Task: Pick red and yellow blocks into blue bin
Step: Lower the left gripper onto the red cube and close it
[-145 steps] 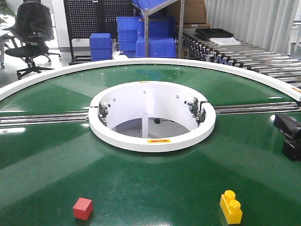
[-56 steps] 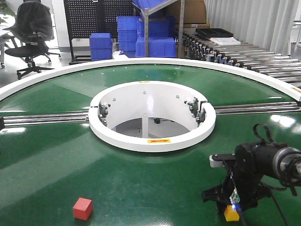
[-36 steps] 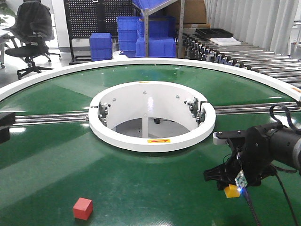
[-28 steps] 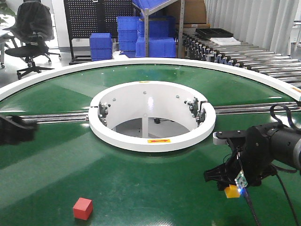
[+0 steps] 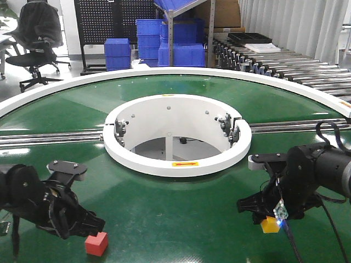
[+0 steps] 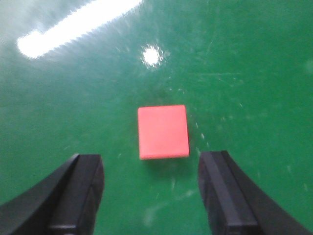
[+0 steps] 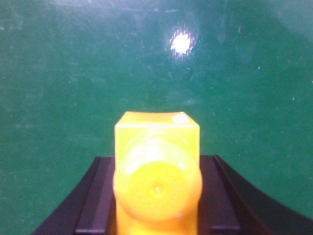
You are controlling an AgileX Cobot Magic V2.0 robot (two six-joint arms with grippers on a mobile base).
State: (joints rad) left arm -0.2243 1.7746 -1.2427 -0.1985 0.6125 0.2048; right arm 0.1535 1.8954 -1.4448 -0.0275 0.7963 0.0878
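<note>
1. Left gripper [image 6: 151, 196]: jaws spread wide and holding nothing. In the wrist view its two black fingers [image 6: 78, 193] sit at 7 and 5 o'clock.
2. Small plain red cube [image 6: 163, 132]: lies flat on the belt at 12 o'clock from the gap between those fingers. It is in line with the opening but ahead of the tips, with green showing on both sides – no contact.
3. Front view: the left arm is low over the belt, with the red cube just beside the fingertips, at roughly 7 o'clock from the table centre.
4. Right gripper [image 7: 156, 205]: clamped on the yellow plastic toy brick [image 7: 157, 166], with dark pads pressed to both side faces. A round stud faces the wrist camera.
5. Front view: the brick hangs under the right gripper at about 5 o'clock from the centre. It seems just off the belt, but I cannot tell the gap for sure. A small circuit board with a blue light [image 5: 281, 211] sits on the wrist just above it.
6. Surface: glossy green round belt [image 5: 175, 213] with lamp glare. White ring housing [image 5: 175, 164] in the middle, steel rails [image 5: 296, 127] running out at 3 and 9 o'clock.
7. Beyond the rim: stacked blue plastic crates [image 5: 148, 33] at 12 o'clock, metal roller conveyor [image 5: 285, 66] at 2 – black office chair [image 5: 35, 33] at 10.
</note>
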